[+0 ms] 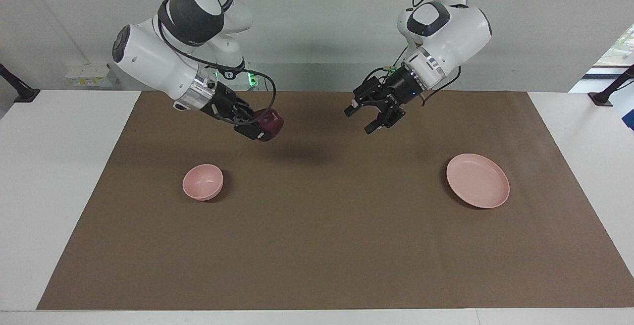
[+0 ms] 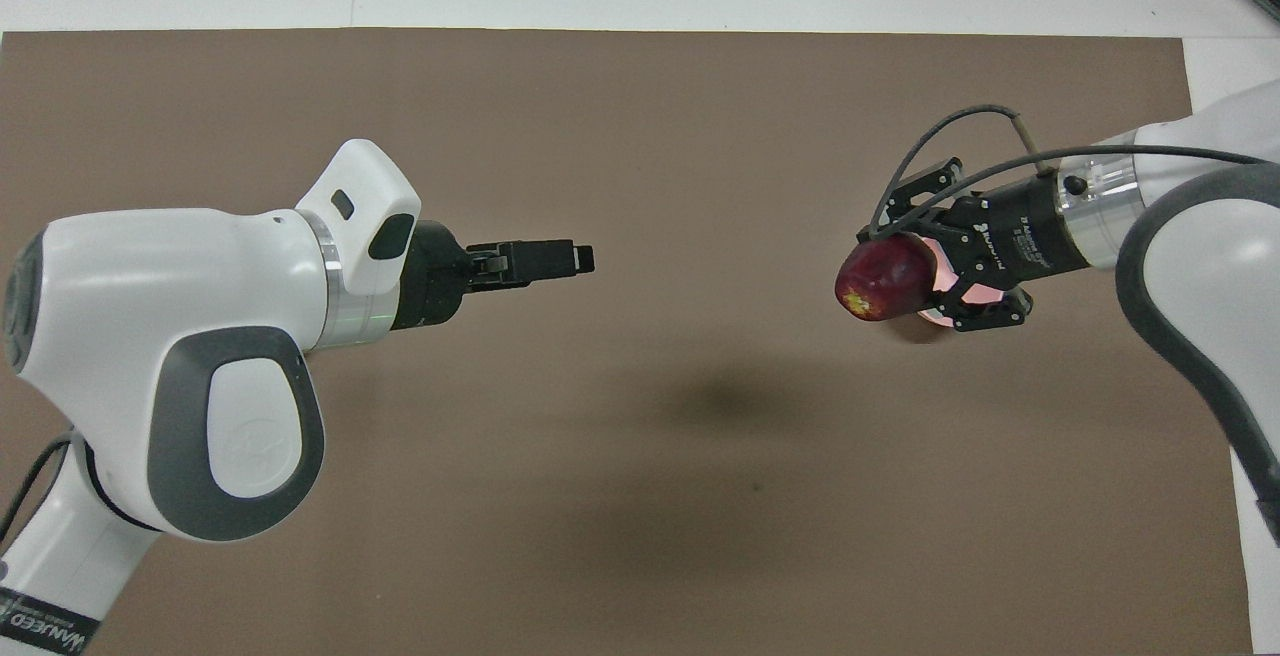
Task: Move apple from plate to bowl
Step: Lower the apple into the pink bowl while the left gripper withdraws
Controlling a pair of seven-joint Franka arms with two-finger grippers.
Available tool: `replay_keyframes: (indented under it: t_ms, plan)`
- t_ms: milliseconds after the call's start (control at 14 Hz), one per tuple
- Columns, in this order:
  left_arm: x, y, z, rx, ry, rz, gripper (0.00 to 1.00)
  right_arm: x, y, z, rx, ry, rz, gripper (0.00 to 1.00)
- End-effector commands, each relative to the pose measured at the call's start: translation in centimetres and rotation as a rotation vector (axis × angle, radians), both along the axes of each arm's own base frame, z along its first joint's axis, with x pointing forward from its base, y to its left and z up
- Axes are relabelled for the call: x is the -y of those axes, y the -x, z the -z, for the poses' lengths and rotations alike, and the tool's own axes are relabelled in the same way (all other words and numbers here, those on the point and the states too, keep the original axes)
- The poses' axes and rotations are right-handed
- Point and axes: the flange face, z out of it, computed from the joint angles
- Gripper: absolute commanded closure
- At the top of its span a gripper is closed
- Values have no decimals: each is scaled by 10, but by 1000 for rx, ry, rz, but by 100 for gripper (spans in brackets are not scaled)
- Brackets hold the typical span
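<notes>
Now, in the facing view, the right end effector [image 1: 265,126] is clamped on the dark red apple [image 1: 270,121] and carries it in the air over the brown mat [image 1: 317,245], not yet above the small deep pink bowl [image 1: 203,182], which sits on the mat toward the right arm's end of the bench [image 1: 44,166]. The apple juts from the fingertips toward the middle of the mat, which should let it fall cleanly once it is over the bowl. The left end effector [image 1: 370,118], fingers apart and holding nothing, hangs over the mat well apart from the bowl; the wide flat pink plate [image 1: 478,180] lies bare at the left arm's end, so this arm appears to wait. In the overhead view, the apple [image 2: 882,278] and right end effector [image 2: 915,276] cover most of the bowl [image 2: 943,278], only a pink sliver showing; that overlap comes of height, not contact. The left end effector [image 2: 570,258] points at the bowl from well away.
</notes>
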Motion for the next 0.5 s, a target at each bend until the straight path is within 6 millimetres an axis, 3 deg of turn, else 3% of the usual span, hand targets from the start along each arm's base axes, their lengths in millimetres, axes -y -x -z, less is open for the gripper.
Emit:
replay_keyframes:
  t_ms: [0, 286, 429]
  plan:
    - [-18, 6, 8, -50, -187, 76, 0, 38, 15, 9, 59, 61, -132, 100]
    - [-58, -2, 14, -51, -413, 122, 0, 54, 5, 16, 194, 262, -388, 100]
    - [-68, -4, 13, -24, -542, 159, 0, 64, -9, 34, 261, 345, -523, 100]
